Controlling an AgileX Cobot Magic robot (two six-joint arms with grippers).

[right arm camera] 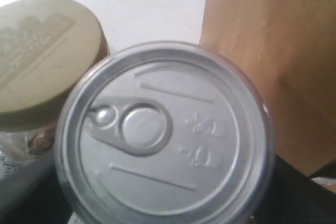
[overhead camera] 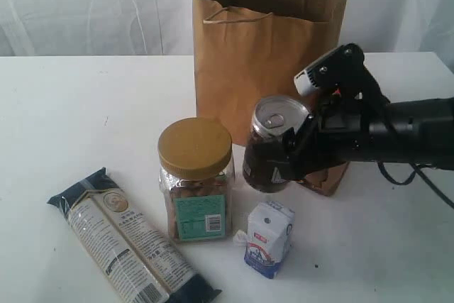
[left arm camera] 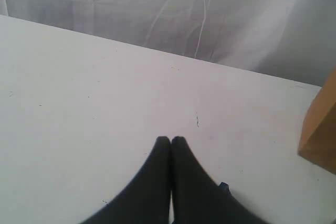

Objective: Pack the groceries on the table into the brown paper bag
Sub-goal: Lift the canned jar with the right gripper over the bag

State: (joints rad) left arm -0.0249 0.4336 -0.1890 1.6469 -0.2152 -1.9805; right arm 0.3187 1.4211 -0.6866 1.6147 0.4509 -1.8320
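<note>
So the right fingers (overhead camera: 294, 150) were pinching the dark jar (overhead camera: 278, 117), the one with the metal pull-tab lid, holding it tilted just in front of the brown paper bag (overhead camera: 255, 69), which stood upright toward the far side of the white worktop (overhead camera: 85, 118). The yellow-lidded jar (overhead camera: 195, 175) sat just left of the dark one, with the little blue-and-white carton (overhead camera: 269, 239) nearer and the long noodle pack (overhead camera: 131, 246) lying flat at the near left. The left fingers (left arm camera: 157, 177) were pressed together with nothing between them, over a bare patch of worktop off to the bag's side.
</note>
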